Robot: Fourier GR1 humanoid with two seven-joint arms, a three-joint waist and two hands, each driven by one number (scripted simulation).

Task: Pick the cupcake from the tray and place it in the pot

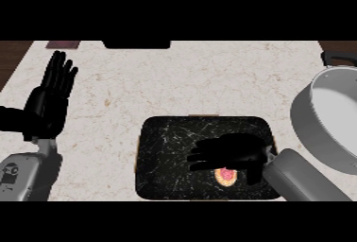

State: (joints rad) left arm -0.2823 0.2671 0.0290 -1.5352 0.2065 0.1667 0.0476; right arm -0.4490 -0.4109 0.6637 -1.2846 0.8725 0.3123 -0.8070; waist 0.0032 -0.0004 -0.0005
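Cupcake [226, 176] lies on tray [167, 156], long axis toward the view's bottom, right hand [233, 153] fingers stretched out over it.

Even, soft light — faint shadows, no glare.

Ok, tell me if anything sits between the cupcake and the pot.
Nothing visible does. The cupcake lies on the black tray, under the right hand. The grey pot stands to the right at the counter's edge; between them show only the tray's rim, bare counter and the robot's own right forearm.
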